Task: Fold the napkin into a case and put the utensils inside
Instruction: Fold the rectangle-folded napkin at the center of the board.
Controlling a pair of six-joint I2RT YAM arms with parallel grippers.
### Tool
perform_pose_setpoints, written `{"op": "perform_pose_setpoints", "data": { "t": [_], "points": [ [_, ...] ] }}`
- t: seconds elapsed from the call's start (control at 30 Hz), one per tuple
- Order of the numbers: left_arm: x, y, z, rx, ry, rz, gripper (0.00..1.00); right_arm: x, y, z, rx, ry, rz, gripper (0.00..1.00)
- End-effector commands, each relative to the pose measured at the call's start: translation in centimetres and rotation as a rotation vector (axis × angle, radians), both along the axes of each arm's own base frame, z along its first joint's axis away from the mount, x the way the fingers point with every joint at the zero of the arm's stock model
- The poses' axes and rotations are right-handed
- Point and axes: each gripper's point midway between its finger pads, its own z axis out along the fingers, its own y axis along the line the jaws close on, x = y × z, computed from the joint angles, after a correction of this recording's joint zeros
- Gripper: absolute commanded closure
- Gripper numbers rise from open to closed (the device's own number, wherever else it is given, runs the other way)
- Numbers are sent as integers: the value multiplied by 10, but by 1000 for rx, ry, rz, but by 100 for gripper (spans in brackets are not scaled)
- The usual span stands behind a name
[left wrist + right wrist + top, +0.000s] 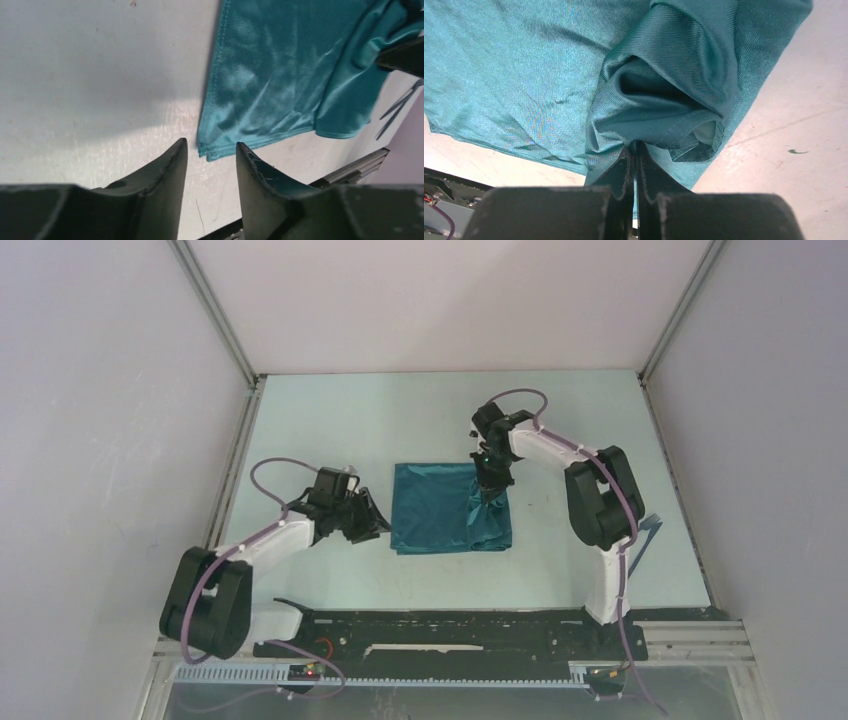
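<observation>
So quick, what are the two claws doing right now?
Left gripper: open, holding nothing.
Right gripper: closed, pinching a fold of the napkin.

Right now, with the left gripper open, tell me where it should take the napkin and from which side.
Probably best: the near left corner of the napkin, coming in low from the left. That corner lies flat on the table just ahead of the left gripper, with both hemmed edges free. The right gripper pinches the bunched right edge.
</observation>
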Motion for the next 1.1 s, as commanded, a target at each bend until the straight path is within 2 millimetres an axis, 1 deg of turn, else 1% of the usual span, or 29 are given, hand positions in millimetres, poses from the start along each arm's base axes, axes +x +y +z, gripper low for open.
{"op": "perform_pose_setpoints", "data": {
  "t": [0.0, 0.1, 0.17, 0.27, 0.43, 0.67, 0.9, 0.97, 1.07],
  "points": [
    [17, -9, -4, 5, -35, 1, 57, 10, 1, 26, 28, -98, 52, 100],
    [11, -14, -13, 36, -19, -19, 57, 11, -3, 24, 21, -95, 51, 100],
    [4, -19, -19, 55, -5, -44, 57, 12, -4, 24, 23, -93, 50, 100],
    [-2, -20, -28, 67, 19, -41, 59, 12, -3, 26, 30, -97, 52, 100],
    [-6, -18, -30, 71, 22, -33, 63, 13, 0, 27, 40, -100, 53, 100],
    [-19, -17, -38, 71, 49, -38, 64, 12, 4, 27, 46, -97, 56, 100],
    [-28, -18, -40, 68, 60, -49, 64, 12, 10, 31, 49, -101, 67, 100],
    [-31, -18, -40, 67, 63, -53, 63, 13, 10, 32, 47, -102, 68, 100],
    [-34, -15, -37, 72, 53, -45, 55, 13, 10, 33, 47, -103, 72, 100]
  ]
}}
